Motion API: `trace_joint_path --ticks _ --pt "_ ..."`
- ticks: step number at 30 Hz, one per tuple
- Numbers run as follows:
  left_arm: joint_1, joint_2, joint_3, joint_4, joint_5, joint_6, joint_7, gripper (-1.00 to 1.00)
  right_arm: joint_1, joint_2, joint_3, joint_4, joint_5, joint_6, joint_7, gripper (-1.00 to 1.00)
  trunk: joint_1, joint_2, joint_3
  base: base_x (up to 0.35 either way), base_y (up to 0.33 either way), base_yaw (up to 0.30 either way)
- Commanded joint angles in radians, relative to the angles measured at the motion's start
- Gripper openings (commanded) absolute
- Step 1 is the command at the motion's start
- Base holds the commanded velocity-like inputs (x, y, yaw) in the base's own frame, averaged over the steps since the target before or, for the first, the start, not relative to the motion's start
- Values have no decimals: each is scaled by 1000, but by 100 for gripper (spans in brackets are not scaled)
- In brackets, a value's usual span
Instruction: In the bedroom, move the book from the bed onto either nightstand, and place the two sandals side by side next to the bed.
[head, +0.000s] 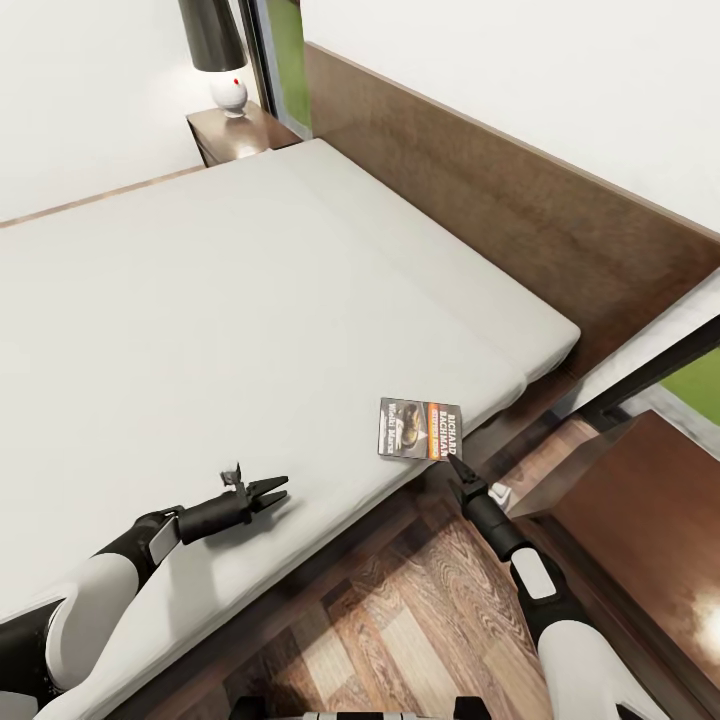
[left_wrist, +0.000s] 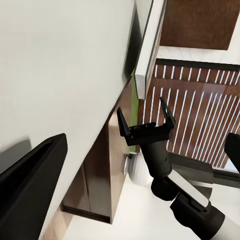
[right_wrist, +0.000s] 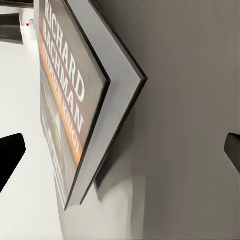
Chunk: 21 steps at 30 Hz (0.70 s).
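Both arms are seen low in the head view: the left gripper (head: 272, 491) is held over the near part of the bed (head: 200, 330) with its fingers spread and empty, and the right gripper (head: 455, 468) is held just at the near edge of the book (head: 421, 429), its fingers spread with nothing pinched. A thick hardback with a dark cover, an orange band and a small picture is laid flat at the mattress's near right corner. "RICHARD BACHMAN" is printed in white letters on it.

My book (head: 421, 429) – dark cover, orange band, white lettering – flat at the pale bed's (head: 200, 300) near corner, nightstand (head: 235, 135) far off
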<state>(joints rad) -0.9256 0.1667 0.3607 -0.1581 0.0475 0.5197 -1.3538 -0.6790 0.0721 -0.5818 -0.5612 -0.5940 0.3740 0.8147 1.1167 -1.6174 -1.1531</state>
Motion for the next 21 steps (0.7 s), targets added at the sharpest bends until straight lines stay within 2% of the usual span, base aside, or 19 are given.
trace_joint_path --ticks 1,15,20,21 --pt "1 0 -26 2 -6 17 75 100 -1 1 -6 -1 -3 8 3 100 0 0 -1 0 0 0" --pt "1 0 -26 2 -6 17 76 100 -1 0 -6 -8 -3 8 4 100 0 0 -1 0 0 0" --pt "1 0 -26 2 -5 17 75 100 -1 -6 -8 -9 -3 9 4 100 0 0 -1 0 0 0" --pt "1 0 -26 2 -5 17 75 100 -1 -14 -9 -20 -3 9 4 100 0 0 -1 0 0 0"
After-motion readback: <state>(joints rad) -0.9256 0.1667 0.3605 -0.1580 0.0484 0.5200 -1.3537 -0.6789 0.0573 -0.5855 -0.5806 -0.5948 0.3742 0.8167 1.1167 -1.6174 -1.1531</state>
